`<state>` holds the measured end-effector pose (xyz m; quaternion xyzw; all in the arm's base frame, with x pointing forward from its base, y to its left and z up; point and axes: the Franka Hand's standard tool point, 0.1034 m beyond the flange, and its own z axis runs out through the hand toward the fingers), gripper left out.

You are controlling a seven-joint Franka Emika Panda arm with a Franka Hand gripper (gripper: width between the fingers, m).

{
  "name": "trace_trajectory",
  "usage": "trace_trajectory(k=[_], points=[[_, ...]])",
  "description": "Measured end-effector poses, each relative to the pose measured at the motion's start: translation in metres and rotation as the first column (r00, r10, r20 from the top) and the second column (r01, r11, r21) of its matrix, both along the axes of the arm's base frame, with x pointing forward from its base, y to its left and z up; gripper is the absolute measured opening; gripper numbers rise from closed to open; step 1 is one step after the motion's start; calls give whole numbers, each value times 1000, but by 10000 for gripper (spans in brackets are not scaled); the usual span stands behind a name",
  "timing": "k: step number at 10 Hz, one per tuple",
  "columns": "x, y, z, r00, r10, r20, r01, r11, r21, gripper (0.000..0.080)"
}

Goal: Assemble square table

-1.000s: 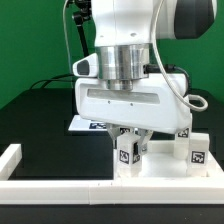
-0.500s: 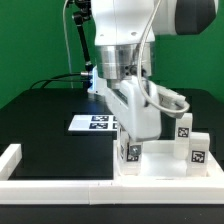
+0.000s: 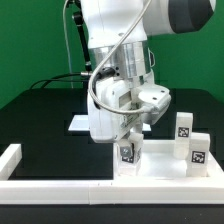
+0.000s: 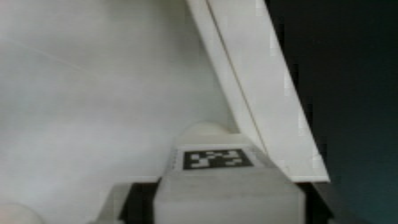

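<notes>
Marker board point(image 3: 78, 124) mostly hidden behind arm; held leg point(image 4: 217, 178) cut off by wrist view's edge.

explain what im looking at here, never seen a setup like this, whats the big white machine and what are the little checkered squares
The big white machine is a robot arm; its two-finger gripper is shut on a short white table leg, which stands upright on the white square tabletop. The wide picture comes from a camera beside the table. The close-up comes from a camera on the robot's wrist, looking down at the same leg over the tabletop. The checkered squares are marker tags. Two more legs stand on the slab at the exterior view's right. Behind lies the flat marker board, and a low white border wall runs along the front.
</notes>
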<state>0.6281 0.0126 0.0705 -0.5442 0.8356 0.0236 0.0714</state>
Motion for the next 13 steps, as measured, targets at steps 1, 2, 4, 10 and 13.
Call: trace_trajectory(k=[1,2,4,10,13], points=[[0,-1,0,1000,11,2,-11,1000,-2,293],[0,0,0,999,52,7,-52,999,-6,369],[-2,6,-4,924,380,41,-377,923,-76,508],[-7,7,-8,571,821,27,-809,568,-153,649],[0,1,1,195,980,-37,-962,184,-200,649]])
